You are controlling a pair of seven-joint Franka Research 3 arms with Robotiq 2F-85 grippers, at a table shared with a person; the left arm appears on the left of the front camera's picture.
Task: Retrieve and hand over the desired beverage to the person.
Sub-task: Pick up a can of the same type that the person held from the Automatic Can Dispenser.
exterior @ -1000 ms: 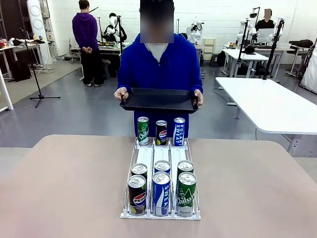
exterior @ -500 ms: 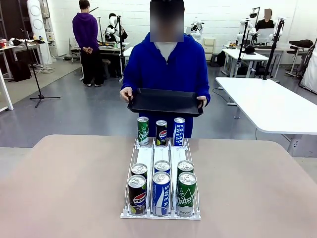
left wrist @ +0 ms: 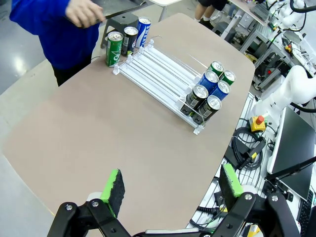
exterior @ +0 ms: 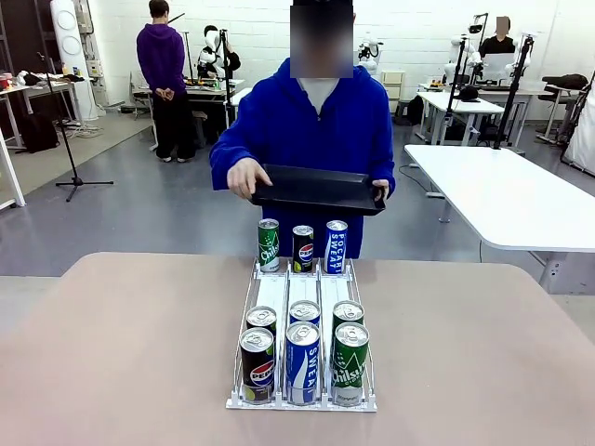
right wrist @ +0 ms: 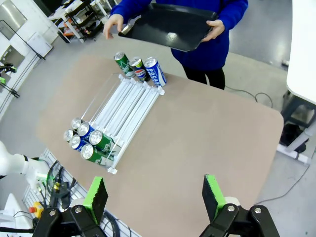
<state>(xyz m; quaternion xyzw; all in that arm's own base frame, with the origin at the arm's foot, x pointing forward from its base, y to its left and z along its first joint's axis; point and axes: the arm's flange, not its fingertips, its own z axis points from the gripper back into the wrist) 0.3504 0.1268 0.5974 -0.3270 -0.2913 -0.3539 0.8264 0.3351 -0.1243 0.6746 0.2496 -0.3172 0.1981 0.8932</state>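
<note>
Both grippers hang spread and empty over the table, the drinks untouched in their rack.
The left gripper [left wrist: 171, 174] and right gripper [right wrist: 155, 180] hold nothing, jaws wide apart above the table [exterior: 121, 344]. Six cans [exterior: 302, 358] crowd the near end of the rack [exterior: 302, 288], and three cans [exterior: 303, 246] stand at its far end. Beyond, the person [exterior: 307, 121] holds a black tray [exterior: 316, 189]; one hand [exterior: 246, 177] seems lifted just off its rim.

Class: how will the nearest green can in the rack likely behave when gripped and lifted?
The green can looks unopened, so it is probably heavy for its size and stiff. Its smooth round wall may slip, and it could roll if tipped.
</note>
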